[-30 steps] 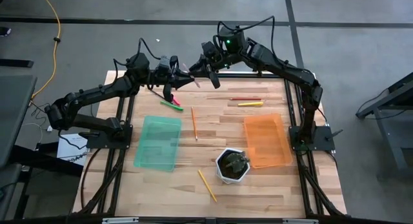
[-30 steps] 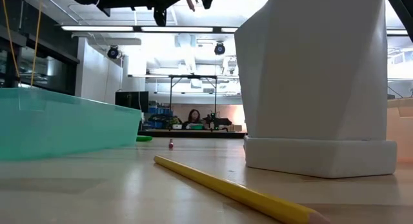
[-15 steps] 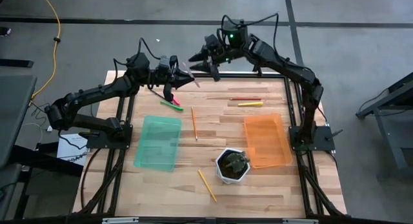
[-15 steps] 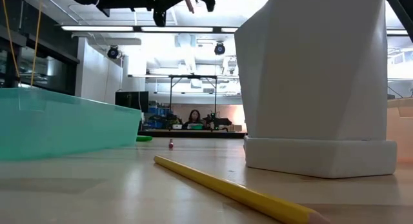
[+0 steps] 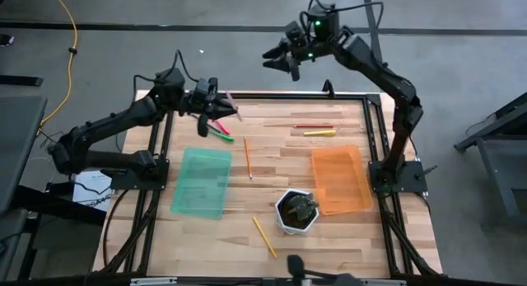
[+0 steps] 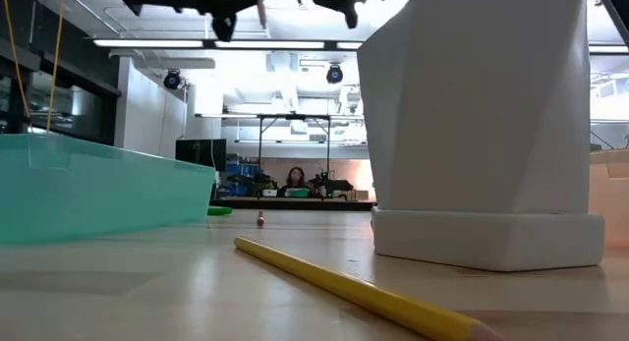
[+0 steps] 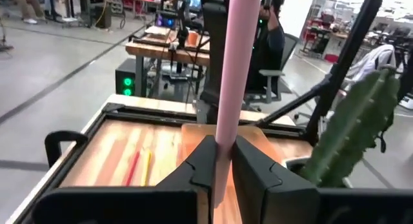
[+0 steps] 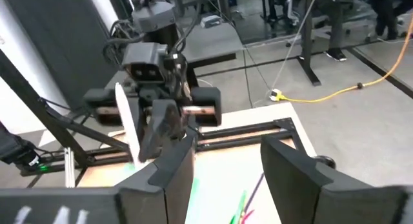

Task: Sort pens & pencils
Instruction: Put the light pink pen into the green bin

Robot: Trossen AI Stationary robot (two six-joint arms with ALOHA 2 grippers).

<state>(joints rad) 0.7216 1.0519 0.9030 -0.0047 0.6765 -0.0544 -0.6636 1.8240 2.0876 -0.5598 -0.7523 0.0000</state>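
My left gripper [image 5: 221, 107] hovers over the table's far left, shut on a pink pen [image 5: 233, 105] that also shows in the left wrist view [image 7: 231, 69]. My right gripper [image 5: 280, 60] hangs open and empty, high beyond the far edge; its fingers stand apart in the right wrist view [image 8: 222, 166]. A green pen and a pink pen [image 5: 218, 131] lie together under the left gripper. An orange pencil [image 5: 247, 157], a red-brown pencil [image 5: 313, 126] and a yellow pen [image 5: 319, 133] lie flat on the table. A yellow-orange pencil [image 5: 264, 236] lies near the front. My left gripper pinches the pink pen's lower part [image 7: 222, 153] between its two fingers. The fingers reach in level from the table's left and lie across the pen. The pen stands roughly upright, most of its length above the fingers, lifted clear of the table.
A green tray [image 5: 202, 181] lies at the left and an orange tray [image 5: 340, 179] at the right. A white pot with a cactus [image 5: 296, 210] stands between them near the front, and looms large in the low view [image 6: 482, 125].
My right gripper has opened, let go of the pink pen and drawn back up and away past the far edge toward the right. My left gripper keeps the pen and has shifted a little toward the table's left and near side.
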